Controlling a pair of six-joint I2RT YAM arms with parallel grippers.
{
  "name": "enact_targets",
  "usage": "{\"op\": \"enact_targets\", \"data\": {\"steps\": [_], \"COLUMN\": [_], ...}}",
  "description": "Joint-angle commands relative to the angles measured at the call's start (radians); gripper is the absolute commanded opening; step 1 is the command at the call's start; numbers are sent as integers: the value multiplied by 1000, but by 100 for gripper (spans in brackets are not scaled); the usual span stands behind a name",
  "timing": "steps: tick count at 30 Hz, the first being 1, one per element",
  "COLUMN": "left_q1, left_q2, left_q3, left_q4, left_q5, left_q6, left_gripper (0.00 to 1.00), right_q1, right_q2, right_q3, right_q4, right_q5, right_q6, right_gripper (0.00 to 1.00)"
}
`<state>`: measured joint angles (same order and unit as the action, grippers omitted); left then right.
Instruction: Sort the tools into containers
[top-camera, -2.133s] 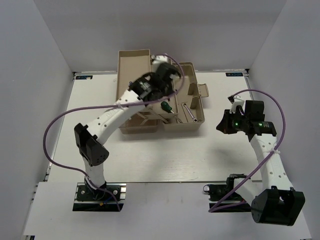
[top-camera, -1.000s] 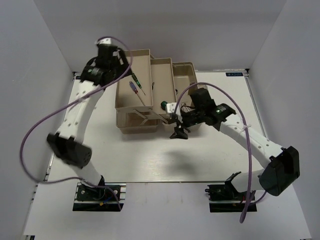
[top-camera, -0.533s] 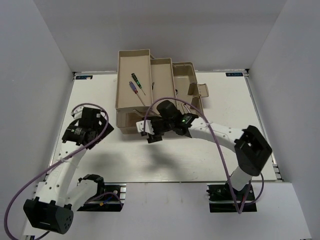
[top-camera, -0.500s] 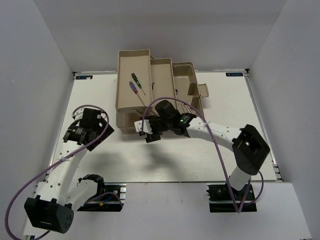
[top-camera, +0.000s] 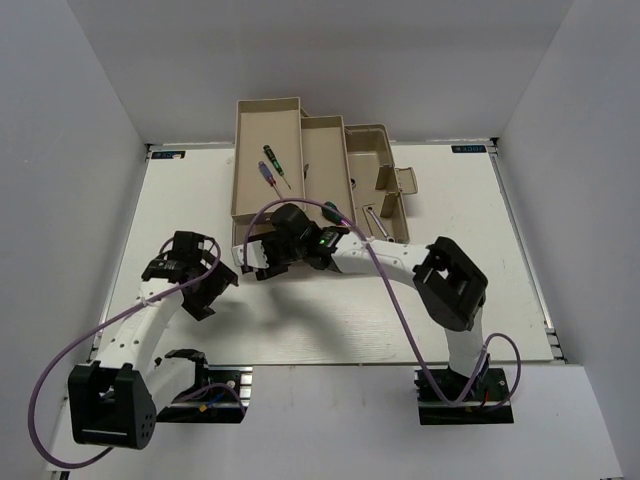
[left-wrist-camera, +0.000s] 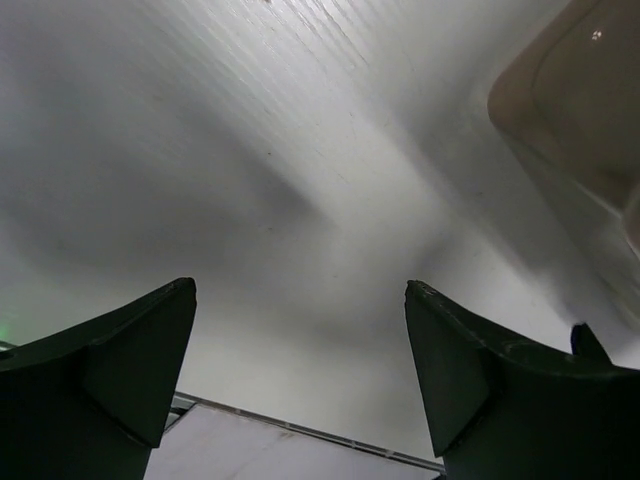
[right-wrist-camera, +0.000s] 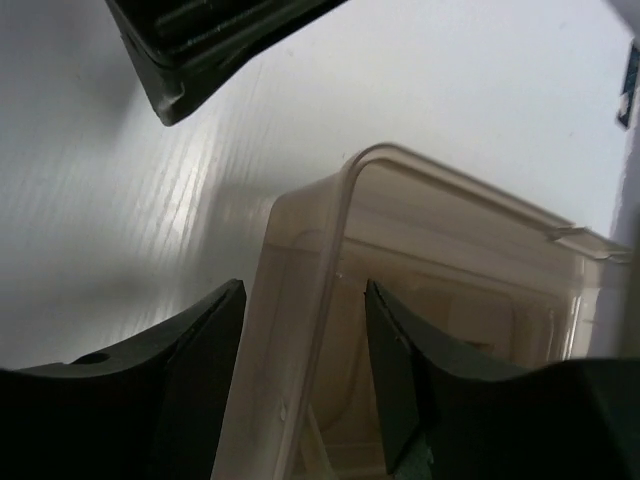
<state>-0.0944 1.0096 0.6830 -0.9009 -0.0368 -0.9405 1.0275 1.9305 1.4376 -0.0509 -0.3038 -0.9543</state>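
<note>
Right hand (right-wrist-camera: 302, 295), spread, straddles the toolbox edge, likely to swing it; left hand (left-wrist-camera: 298, 290), empty and agape, idles at eight o'clock.

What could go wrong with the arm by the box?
The right gripper straddles the edge of the see-through wall of the toolbox. Closing off-centre might let the edge slip out, or tug the whole toolbox and rattle the screwdrivers lying in it. The open left gripper hangs close by, so the two could bump.

white table (top-camera: 330, 320) boxed in by pale walls (top-camera: 60, 120)
</note>
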Motion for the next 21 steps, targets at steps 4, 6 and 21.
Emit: {"op": "enact_targets", "data": {"steps": [4,6,21], "left_q1": [33,42,128], "left_q2": [40,66,247], "left_q3": [-36,-45,-212], "left_q4": [144,180,482], "left_q5": [144,179,377], "left_q6": [-12,-12,-46], "left_gripper": [96,96,92], "right_q1": [-1,-1,-12], "right_q2": [85,97,-24], "right_q3": [79,83,286], "right_q4": [-72,-78,-147], "right_q5": [86,106,137], "right_q6": [-49,-52,130], "right_gripper": [43,34,0]}}
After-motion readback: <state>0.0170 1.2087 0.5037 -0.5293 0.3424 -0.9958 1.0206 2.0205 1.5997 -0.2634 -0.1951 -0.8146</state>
